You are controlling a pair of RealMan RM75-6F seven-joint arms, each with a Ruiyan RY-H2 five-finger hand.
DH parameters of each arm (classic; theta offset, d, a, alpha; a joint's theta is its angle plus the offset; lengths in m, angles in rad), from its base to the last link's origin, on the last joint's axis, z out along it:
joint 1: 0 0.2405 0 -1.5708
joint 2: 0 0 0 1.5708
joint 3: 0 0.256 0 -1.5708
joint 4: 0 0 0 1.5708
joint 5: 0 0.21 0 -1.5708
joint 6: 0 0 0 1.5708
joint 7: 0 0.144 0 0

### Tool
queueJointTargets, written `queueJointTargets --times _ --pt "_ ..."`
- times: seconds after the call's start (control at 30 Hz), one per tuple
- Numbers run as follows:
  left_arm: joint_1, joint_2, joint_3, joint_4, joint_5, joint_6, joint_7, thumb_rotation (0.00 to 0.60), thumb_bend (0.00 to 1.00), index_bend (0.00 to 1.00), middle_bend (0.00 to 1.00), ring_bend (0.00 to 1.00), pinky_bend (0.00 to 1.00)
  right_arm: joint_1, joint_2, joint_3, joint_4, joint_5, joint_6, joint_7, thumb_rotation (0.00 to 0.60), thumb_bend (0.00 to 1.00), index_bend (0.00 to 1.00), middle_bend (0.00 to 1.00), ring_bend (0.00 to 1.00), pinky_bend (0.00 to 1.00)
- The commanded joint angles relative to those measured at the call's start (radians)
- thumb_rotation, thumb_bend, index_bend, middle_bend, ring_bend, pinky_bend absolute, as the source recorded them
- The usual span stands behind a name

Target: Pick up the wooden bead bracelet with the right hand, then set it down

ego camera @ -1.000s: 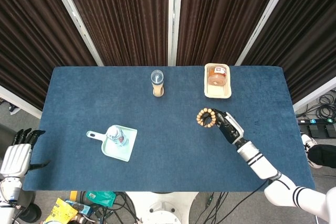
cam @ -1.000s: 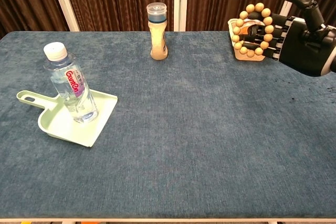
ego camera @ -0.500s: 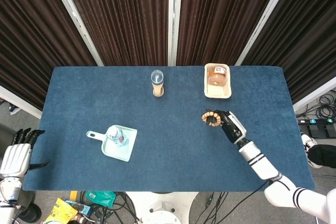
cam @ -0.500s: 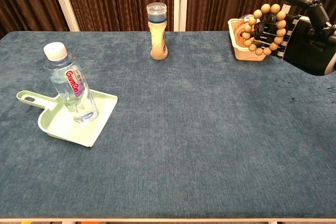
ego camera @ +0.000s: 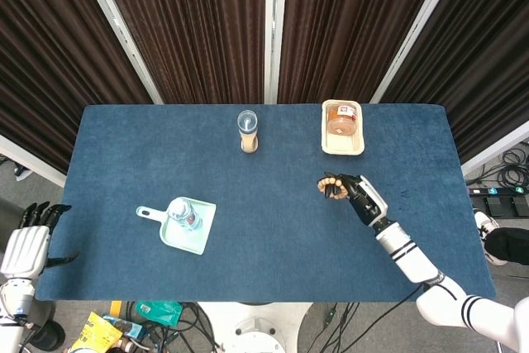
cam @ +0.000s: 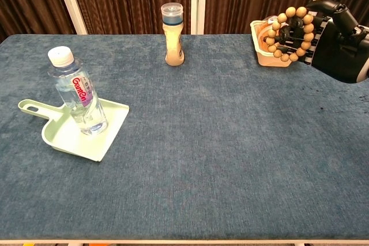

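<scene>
My right hand (cam: 334, 41) holds the wooden bead bracelet (cam: 290, 34) above the table at the right side, the ring of tan beads hanging around its fingers. From the head view the bracelet (ego camera: 331, 186) shows at the tip of that right hand (ego camera: 361, 197), right of the table's middle. My left hand (ego camera: 30, 241) hangs off the table's left edge, low and away from everything, with its fingers spread and nothing in it.
On the blue tablecloth (ego camera: 273, 237) a water bottle (cam: 76, 93) stands in a pale green dustpan (cam: 81, 131) at the left. A seasoning shaker (cam: 173, 26) stands at the back centre. A small tray with a jar (ego camera: 342, 126) sits at the back right.
My right hand has kept the bracelet in about the same place. The left hand has not moved.
</scene>
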Motion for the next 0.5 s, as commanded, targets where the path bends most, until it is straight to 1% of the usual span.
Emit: queueJointTargets --times 0.03,0.1,0.23,0.4,0.5 --pt "0.0 0.0 -0.001 0.0 0.0 0.0 0.0 0.6 0.04 0.18 0.16 0.06 0.02 0.0 0.0 -0.001 0.0 -0.001 0.0 0.001 0.335 0.5 0.64 0.58 0.26 0.0" --pt "-0.001 0.0 0.0 0.0 0.0 -0.001 0.001 0.6 0.03 0.18 0.16 0.06 0.02 0.0 -0.001 0.0 0.001 -0.002 0.002 0.002 0.355 0.5 0.64 0.58 0.26 0.0" --pt "-0.001 0.0 0.0 -0.001 -0.002 -0.003 0.002 0.6 0.03 0.18 0.16 0.06 0.02 -0.002 -0.001 0.003 -0.005 0.004 0.002 0.033 0.365 0.49 0.65 0.58 0.26 0.0" --pt "-0.003 0.002 -0.001 -0.002 -0.002 -0.005 0.001 0.6 0.03 0.18 0.16 0.06 0.02 0.006 0.01 0.002 -0.013 -0.008 -0.003 0.19 0.367 0.47 0.65 0.58 0.26 0.01" --pt "-0.002 0.002 -0.001 -0.003 -0.003 -0.005 0.003 0.6 0.04 0.18 0.16 0.06 0.02 0.013 0.014 -0.004 -0.002 -0.022 -0.001 0.255 0.372 0.53 0.65 0.58 0.26 0.01"
